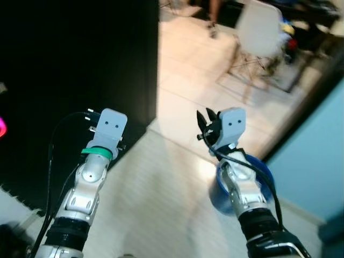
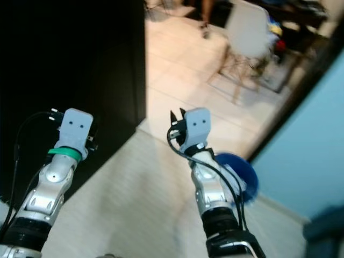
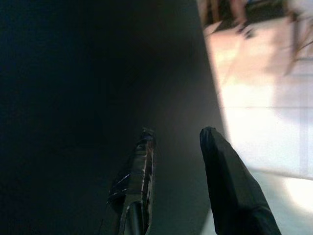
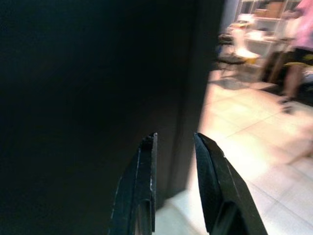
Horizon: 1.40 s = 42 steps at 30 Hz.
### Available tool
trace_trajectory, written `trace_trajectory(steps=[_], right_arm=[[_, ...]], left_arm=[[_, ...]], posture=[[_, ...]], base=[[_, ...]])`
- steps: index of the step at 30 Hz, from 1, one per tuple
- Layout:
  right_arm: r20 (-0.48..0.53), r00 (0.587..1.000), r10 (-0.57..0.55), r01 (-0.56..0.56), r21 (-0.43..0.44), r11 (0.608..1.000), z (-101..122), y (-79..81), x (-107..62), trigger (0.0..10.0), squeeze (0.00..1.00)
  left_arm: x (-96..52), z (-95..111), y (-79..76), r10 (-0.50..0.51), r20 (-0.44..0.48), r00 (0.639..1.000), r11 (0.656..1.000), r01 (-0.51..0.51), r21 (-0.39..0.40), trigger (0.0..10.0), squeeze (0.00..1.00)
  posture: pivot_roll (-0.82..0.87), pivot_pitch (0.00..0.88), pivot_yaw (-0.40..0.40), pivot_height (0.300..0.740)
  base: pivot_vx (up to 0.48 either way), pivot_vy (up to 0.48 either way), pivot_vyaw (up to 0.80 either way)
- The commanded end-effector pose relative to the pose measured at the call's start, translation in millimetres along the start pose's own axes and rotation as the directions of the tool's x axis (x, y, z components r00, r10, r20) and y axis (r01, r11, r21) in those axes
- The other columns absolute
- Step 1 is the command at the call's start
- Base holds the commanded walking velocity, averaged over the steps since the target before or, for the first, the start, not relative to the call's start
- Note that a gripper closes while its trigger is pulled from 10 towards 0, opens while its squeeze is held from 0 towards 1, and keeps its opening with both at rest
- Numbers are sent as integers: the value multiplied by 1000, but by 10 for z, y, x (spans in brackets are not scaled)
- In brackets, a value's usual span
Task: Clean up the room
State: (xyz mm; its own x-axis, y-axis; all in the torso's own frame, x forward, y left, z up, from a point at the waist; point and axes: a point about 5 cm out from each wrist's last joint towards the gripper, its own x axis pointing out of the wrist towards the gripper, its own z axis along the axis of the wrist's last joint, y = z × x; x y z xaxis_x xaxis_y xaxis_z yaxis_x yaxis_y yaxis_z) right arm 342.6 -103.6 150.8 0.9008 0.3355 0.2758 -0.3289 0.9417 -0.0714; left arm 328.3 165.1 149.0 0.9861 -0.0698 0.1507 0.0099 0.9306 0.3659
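Both arms are raised in front of me over a pale floor. My left gripper point(image 3: 176, 134) points at a tall black panel point(image 1: 75, 64), open with nothing between its fingers. My right gripper point(image 1: 207, 117) is held beside the panel's edge, also open and empty; its fingers point(image 4: 146, 161) frame the panel's corner. A blue round container point(image 2: 242, 173) stands on the floor just behind my right forearm, partly hidden by it.
A white chair point(image 1: 260, 29) stands on the tiled floor point(image 1: 188, 80) ahead. A person's legs point(image 1: 214, 16) show at the far end. A light blue surface point(image 1: 317, 156) rises at the right. A pink glow point(image 1: 1, 127) sits at the left edge.
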Motion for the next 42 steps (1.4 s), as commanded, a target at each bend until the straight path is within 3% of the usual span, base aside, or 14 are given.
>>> trace_trajectory(steps=[1, 9, 13, 22, 28, 36, 42], right_arm=[[-20, 999, -37, 37, 9, 999, -51, -67, -47, 10000, 0], [-32, 998, -51, 51, 4, 999, -85, -70, -76, 10000, 0], [-55, 996, -70, 71, 6, 997, -127, -73, -95, 10000, 0], [-99, 988, -118, 117, -15, 993, -207, -159, -163, 10000, 0], [-109, 983, -150, 149, -23, 989, -218, -206, -171, 10000, 0], [-106, 983, -152, 151, -25, 988, -209, -202, -158, 10000, 0], [-102, 983, -152, 150, -24, 988, -199, -197, -145, 10000, 0]], left_arm=[[-14, -13, -54, -34, 7, 999, 999, 34, -8, 10000, 0], [-19, -19, -62, -75, 8, 997, 997, 75, -10, 10000, 0], [-45, -61, -117, -204, -3, 979, 979, 204, -12, 10000, 0], [-54, -129, -38, -285, -30, 958, 958, 285, -14, 10000, 0], [-74, -126, -73, -357, -27, 934, 934, 356, -23, 10000, 0], [-53, -118, -55, -349, -21, 937, 937, 348, -23, 10000, 0], [-60, -120, -70, -354, -20, 935, 935, 353, -26, 10000, 0]], posture=[[91, 11, 33, 740], [86, 18, 40, 740], [83, 25, 40, 740], [76, 32, 50, 740], [73, 34, 54, 740], [76, 34, 54, 740], [76, 34, 55, 740]], base=[[465, 0, 0], [465, 0, 0], [461, 0, 0], [455, 0, -774], [449, 0, -800], [448, 0, -100], [444, 0, -800]])
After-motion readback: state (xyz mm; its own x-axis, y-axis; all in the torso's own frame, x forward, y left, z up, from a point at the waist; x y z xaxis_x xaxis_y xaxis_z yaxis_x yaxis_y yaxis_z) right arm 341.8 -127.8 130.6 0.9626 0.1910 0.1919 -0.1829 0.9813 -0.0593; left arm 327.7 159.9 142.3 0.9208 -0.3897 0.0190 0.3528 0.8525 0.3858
